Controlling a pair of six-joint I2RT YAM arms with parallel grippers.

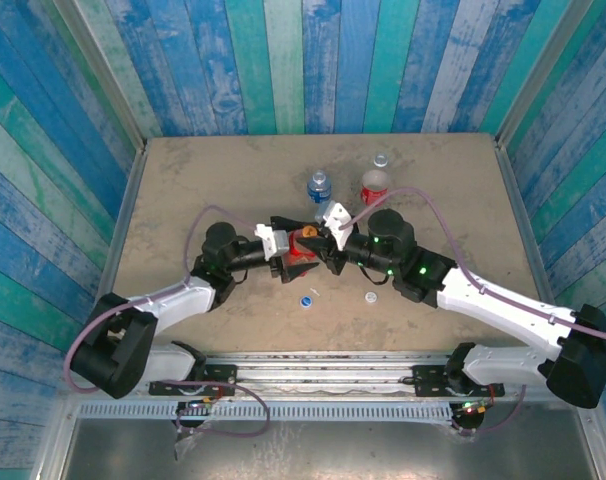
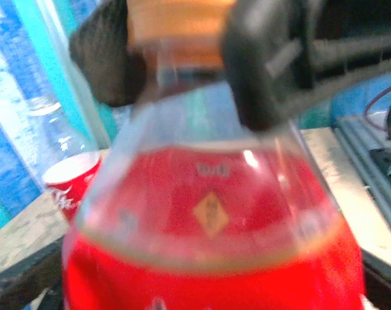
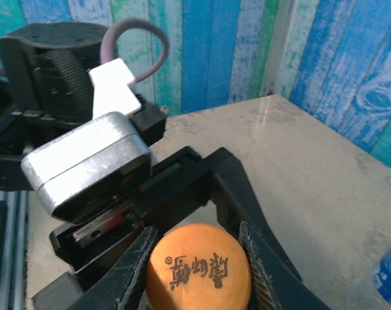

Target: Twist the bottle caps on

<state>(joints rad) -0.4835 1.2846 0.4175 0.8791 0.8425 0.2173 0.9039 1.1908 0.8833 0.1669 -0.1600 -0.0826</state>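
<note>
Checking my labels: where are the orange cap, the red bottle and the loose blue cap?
orange cap (image 3: pixel 199 268): right wrist view, on its printed top.
red bottle (image 2: pixel 211 217): left wrist view, on its yellow mark.
blue cap (image 1: pixel 307 300): top external view, on its centre.

The walls were weathered planks striped blue, teal and white. The worktop was mottled tan. The red bottle bore a yellow diamond mark, and the orange cap carried dark printed characters. There was also a blue cap and a white cap. One clear bottle had a blue label, and another clear bottle had a red label. The arms were black and white.
</note>
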